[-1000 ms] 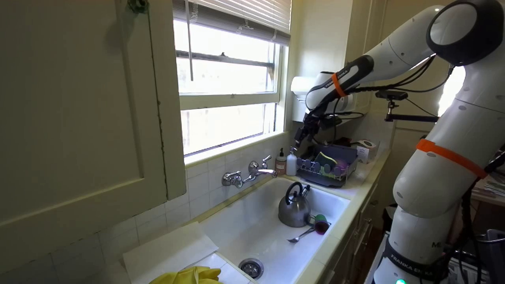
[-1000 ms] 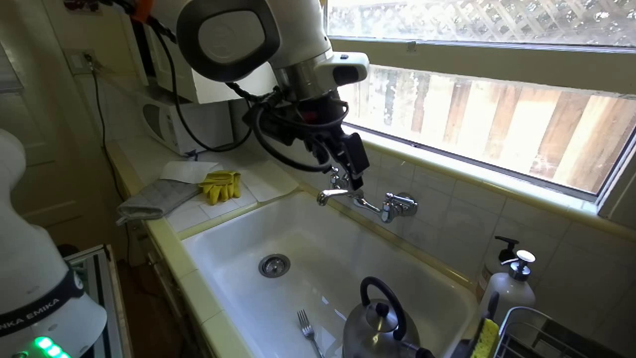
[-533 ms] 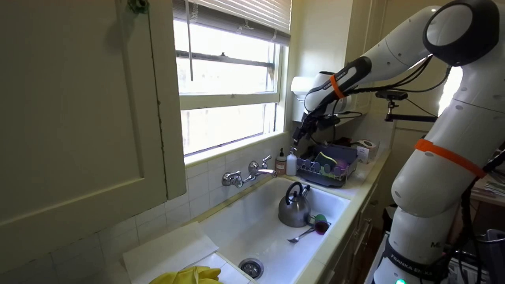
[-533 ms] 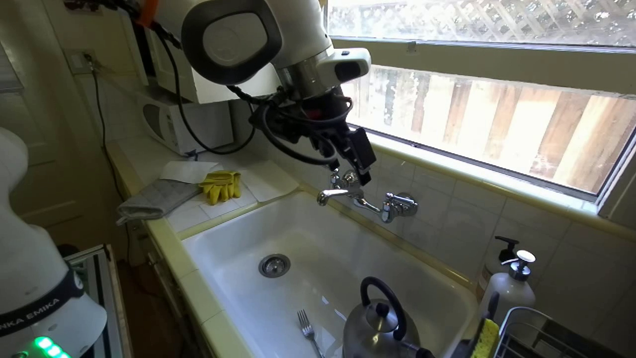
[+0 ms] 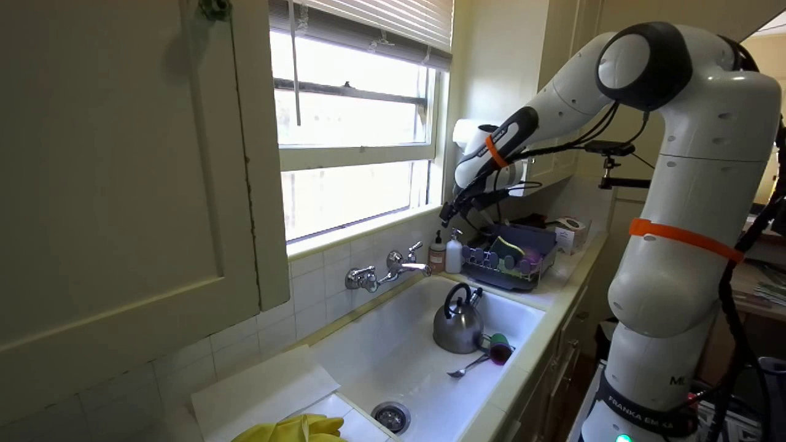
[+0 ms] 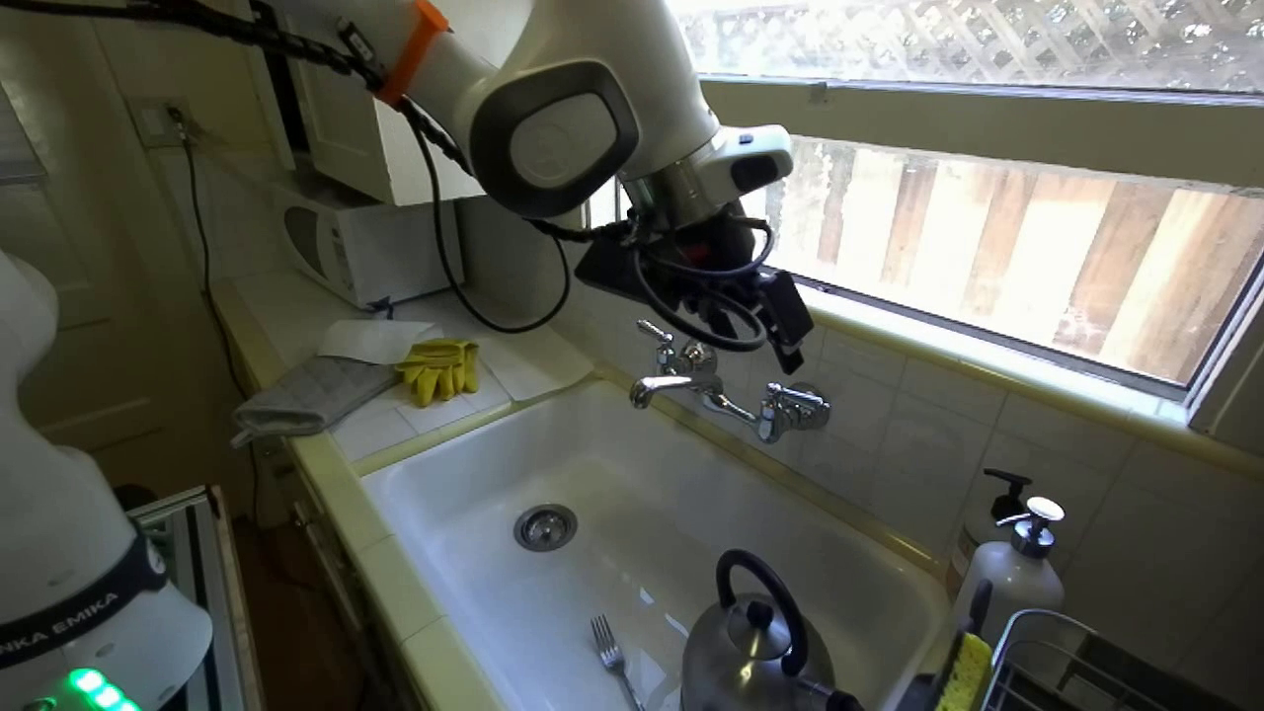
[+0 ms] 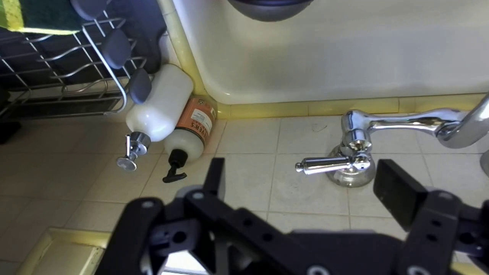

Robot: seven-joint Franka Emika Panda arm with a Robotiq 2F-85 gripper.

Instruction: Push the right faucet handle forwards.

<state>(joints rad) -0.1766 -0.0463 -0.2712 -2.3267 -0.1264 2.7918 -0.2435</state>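
The right faucet handle (image 7: 324,165) is a short chrome lever. In the wrist view it points left towards the soap bottles and lies between my fingertips, beyond them. It also shows in both exterior views (image 5: 414,248) (image 6: 785,403). The matching left handle (image 6: 654,331) and the chrome spout (image 6: 662,387) are clear in an exterior view. My gripper (image 7: 301,163) is wide open and empty, its two fingers (image 7: 399,193) well apart. In an exterior view the gripper (image 6: 770,351) is above the right handle, apart from it.
A steel kettle (image 5: 457,328) and a fork (image 6: 612,652) lie in the white sink (image 5: 381,344). Two soap bottles (image 7: 160,103) (image 7: 191,130) and a dish rack (image 7: 76,76) stand beside the right handle. The window sill (image 5: 368,230) runs behind the faucet.
In one exterior view my gripper has moved right, uncovering the left handle and coming over the right handle; in the other it has moved left. The faucet handles look unmoved.
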